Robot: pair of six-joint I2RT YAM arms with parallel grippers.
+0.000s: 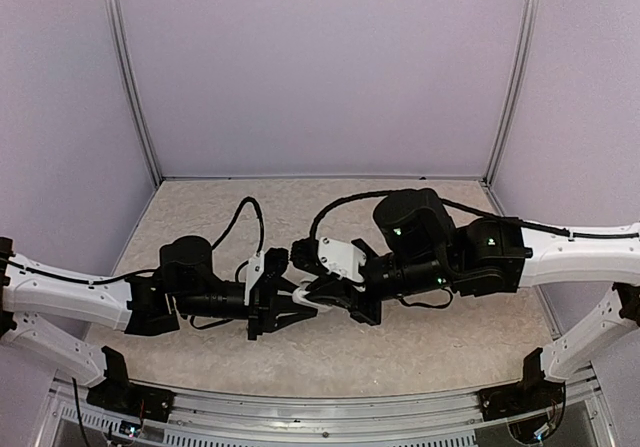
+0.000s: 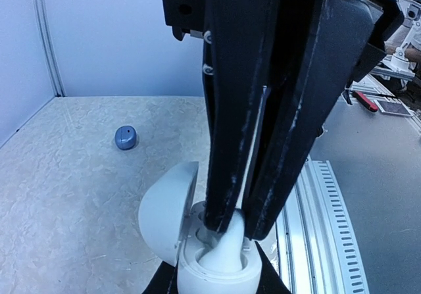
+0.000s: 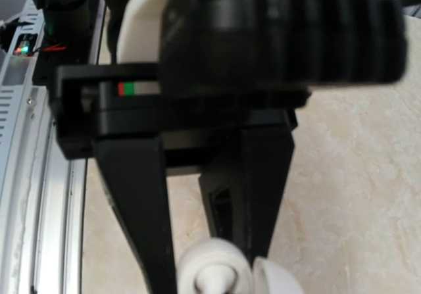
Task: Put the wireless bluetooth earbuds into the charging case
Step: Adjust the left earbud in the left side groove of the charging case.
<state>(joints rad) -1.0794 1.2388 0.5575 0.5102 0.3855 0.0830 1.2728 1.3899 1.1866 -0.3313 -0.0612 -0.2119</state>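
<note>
The white charging case (image 2: 191, 268) is open, its lid (image 2: 164, 208) swung to the left. My left gripper (image 2: 214, 286) is shut on the case from the left, above the table. My right gripper (image 2: 233, 227) comes down from above, shut on a white earbud (image 2: 227, 251) whose lower end sits in the case's well. In the top view both grippers meet mid-table, the left (image 1: 292, 305) and the right (image 1: 318, 293), with the case (image 1: 301, 294) between them. The right wrist view shows the left gripper's fingers (image 3: 141, 208) around the case (image 3: 197, 268). The other earbuds are out of view.
A small blue-grey rounded object (image 2: 125, 137) lies on the table to the right; I cannot tell whether it is a case or a bud. An aluminium rail (image 2: 322, 228) runs along the near edge. Lilac walls enclose the table.
</note>
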